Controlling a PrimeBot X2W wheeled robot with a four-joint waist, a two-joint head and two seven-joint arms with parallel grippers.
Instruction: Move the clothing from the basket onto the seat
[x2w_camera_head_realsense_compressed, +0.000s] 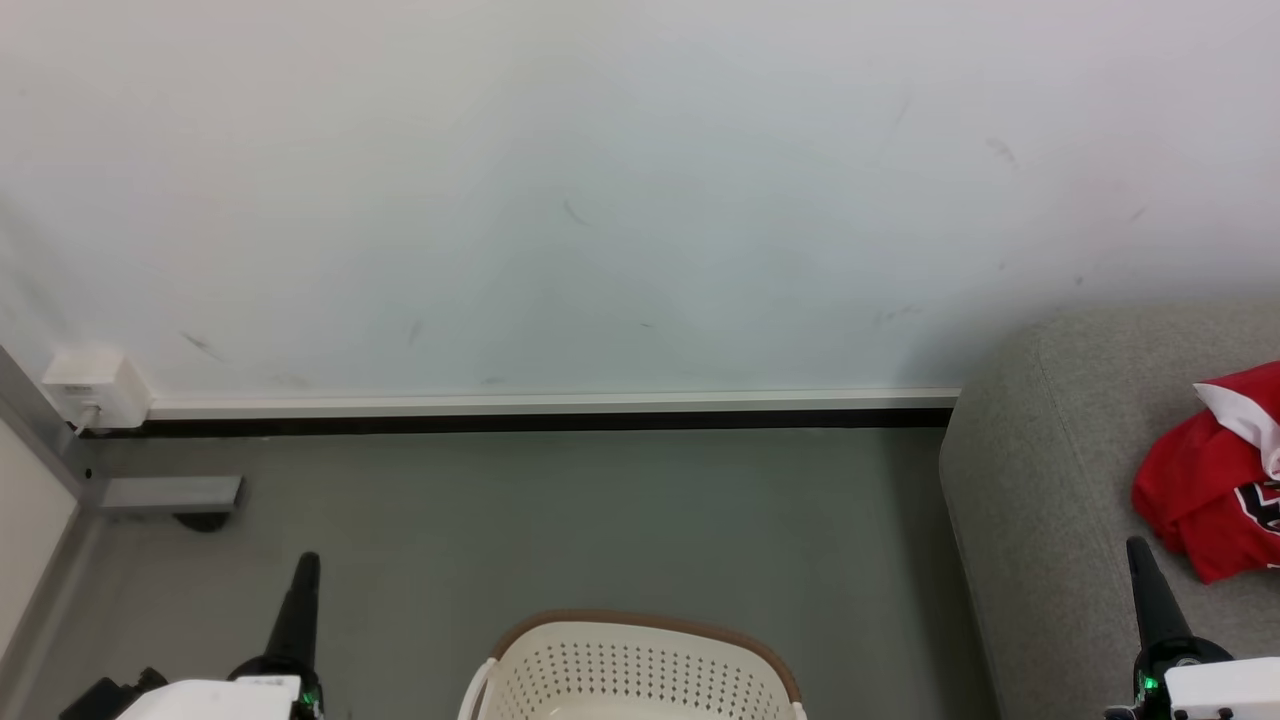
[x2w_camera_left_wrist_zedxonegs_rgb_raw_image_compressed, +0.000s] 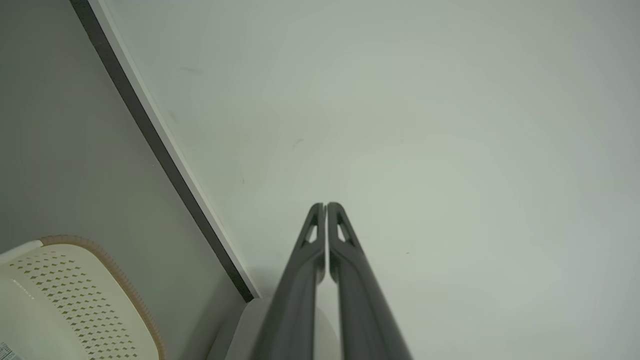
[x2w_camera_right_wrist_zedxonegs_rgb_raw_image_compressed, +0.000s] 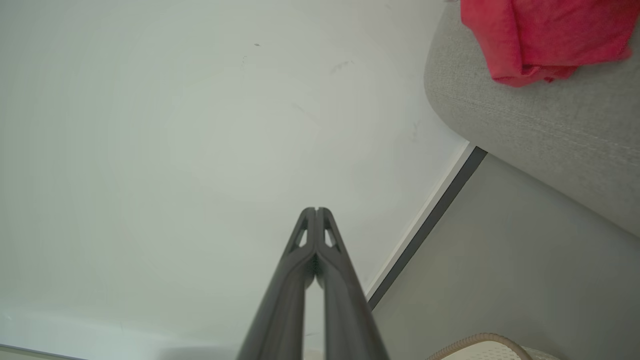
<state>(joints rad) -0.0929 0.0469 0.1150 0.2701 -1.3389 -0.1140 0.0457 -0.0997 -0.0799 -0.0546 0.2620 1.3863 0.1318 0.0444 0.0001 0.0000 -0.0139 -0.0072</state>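
The red clothing (x2w_camera_head_realsense_compressed: 1215, 490) lies crumpled on the light-grey seat (x2w_camera_head_realsense_compressed: 1050, 470) at the right edge of the head view; the right wrist view has the clothing (x2w_camera_right_wrist_zedxonegs_rgb_raw_image_compressed: 545, 35) at its top right on the seat (x2w_camera_right_wrist_zedxonegs_rgb_raw_image_compressed: 545, 125). The white perforated basket (x2w_camera_head_realsense_compressed: 640, 670) with a brown rim stands on the floor at bottom centre, and the part of its inside that shows holds nothing; it appears too in the left wrist view, basket (x2w_camera_left_wrist_zedxonegs_rgb_raw_image_compressed: 65, 300). My left gripper (x2w_camera_head_realsense_compressed: 308, 560) is shut and points up left of the basket, left gripper (x2w_camera_left_wrist_zedxonegs_rgb_raw_image_compressed: 325, 205) tips together. My right gripper (x2w_camera_head_realsense_compressed: 1135, 545) is shut beside the seat's front, right gripper (x2w_camera_right_wrist_zedxonegs_rgb_raw_image_compressed: 316, 210).
A pale wall with a white and black skirting board (x2w_camera_head_realsense_compressed: 550, 412) runs behind the grey floor (x2w_camera_head_realsense_compressed: 600, 520). A white socket box (x2w_camera_head_realsense_compressed: 95, 385) and a grey metal foot (x2w_camera_head_realsense_compressed: 170, 495) sit at the left by a partition.
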